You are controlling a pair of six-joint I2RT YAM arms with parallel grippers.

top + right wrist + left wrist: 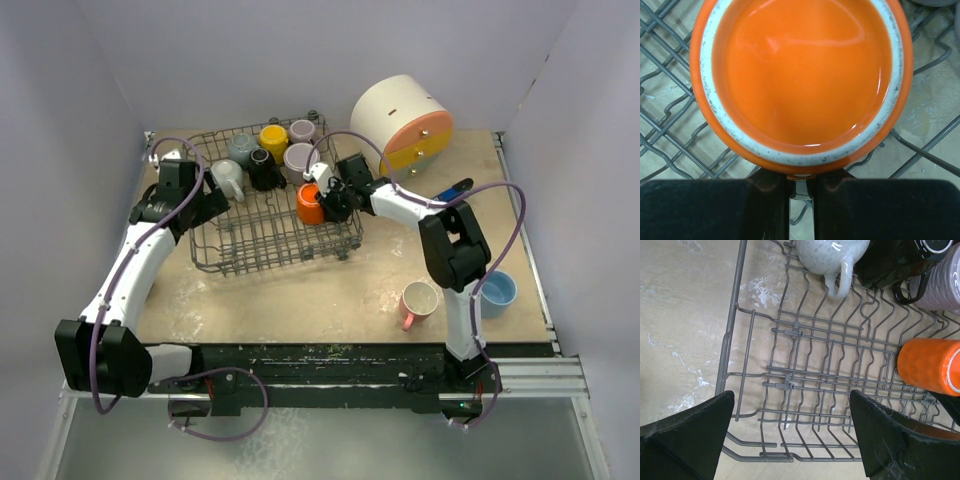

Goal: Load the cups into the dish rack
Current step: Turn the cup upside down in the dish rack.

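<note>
The grey wire dish rack (262, 238) sits at the back left of the table. It holds a whitish mug (228, 178), a black one (264, 170), a yellow one (273, 138), a grey one (242, 148) and two mauve ones (300, 158). My right gripper (326, 200) is shut on the handle (800, 176) of an orange mug (309, 204) at the rack's right side; its open mouth (800, 75) faces the wrist camera. My left gripper (792, 435) is open and empty over the rack's left edge (732, 315). A pink mug (418, 300) and a light blue mug (497, 289) stand on the table at the right.
A big white cylinder with orange and yellow fronts (400, 120) lies behind the rack at the right. A small blue object (455, 190) lies beside the right arm. The left wrist view also shows the orange mug (930, 365) and the whitish mug (832, 255).
</note>
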